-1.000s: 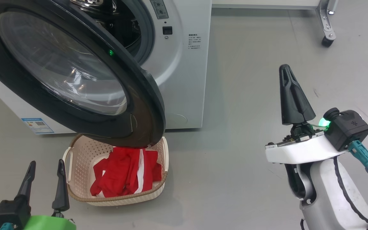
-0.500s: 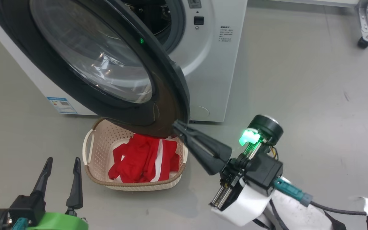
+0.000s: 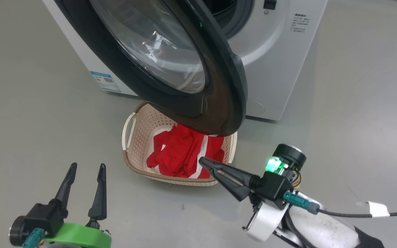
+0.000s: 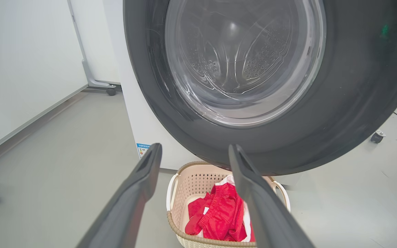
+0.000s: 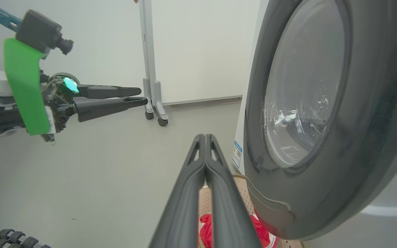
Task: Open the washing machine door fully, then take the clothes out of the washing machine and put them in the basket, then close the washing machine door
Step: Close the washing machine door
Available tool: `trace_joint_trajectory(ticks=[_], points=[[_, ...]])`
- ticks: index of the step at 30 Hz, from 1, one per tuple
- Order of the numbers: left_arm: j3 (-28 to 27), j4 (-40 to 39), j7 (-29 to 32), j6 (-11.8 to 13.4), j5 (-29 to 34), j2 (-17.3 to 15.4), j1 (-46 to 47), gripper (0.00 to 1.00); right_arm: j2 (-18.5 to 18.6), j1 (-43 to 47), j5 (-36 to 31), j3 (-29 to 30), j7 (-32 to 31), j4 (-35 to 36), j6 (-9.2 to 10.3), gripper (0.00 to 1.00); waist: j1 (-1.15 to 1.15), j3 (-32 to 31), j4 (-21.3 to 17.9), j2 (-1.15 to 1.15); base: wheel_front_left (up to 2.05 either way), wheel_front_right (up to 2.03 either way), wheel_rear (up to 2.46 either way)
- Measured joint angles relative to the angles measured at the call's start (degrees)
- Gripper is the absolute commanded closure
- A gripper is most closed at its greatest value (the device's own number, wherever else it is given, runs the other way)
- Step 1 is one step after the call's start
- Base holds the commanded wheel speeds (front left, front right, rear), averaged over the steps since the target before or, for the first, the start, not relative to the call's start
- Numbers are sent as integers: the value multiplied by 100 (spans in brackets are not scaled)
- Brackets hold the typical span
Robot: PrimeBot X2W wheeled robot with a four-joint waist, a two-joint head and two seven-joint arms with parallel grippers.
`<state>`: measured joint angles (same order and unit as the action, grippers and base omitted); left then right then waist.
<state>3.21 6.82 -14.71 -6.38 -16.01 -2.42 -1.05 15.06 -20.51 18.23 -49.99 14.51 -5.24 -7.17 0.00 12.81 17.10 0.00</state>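
Washing machine door (image 3: 171,62) hangs open over the basket (image 3: 137,137), which holds the clothes (image 3: 184,155). It looks rigid, heavy and glossy, so I'd push its black rim, not the glass. My right gripper (image 3: 203,161), fingers together, is over the basket's edge; my left gripper (image 3: 87,168), fingers apart, is well clear of the basket.

Blocked from above over the far part of the basket (image 3: 136,144) by the washing machine door (image 3: 219,103), overhanging it. Open above the near part and the clothes (image 3: 181,155) inside. Bare floor (image 3: 47,120) to the left and front. Crowded at the near right rim by the right tool (image 3: 202,161), fingers pressed together.
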Motion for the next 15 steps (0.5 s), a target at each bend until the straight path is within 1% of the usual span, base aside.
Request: trace_joint_trajectory(ticks=[7, 13, 15], points=[[260, -89, 0, 0, -253, 3, 289, 0, 201, -432, 8, 511, 0, -347, 0, 100, 0, 409, 309, 0, 0, 0, 0], [438, -141, 0, 1, -425, 7, 372, 0, 255, -845, 66, 949, 0, -559, 0, 100, 0, 777, 527, 0, 0, 0, 0], [471, -144, 0, 2, -469, 12, 409, 0, 258, -968, 104, 1068, 1, -600, -32, 100, 0, 894, 590, 0, 0, 0, 0]])
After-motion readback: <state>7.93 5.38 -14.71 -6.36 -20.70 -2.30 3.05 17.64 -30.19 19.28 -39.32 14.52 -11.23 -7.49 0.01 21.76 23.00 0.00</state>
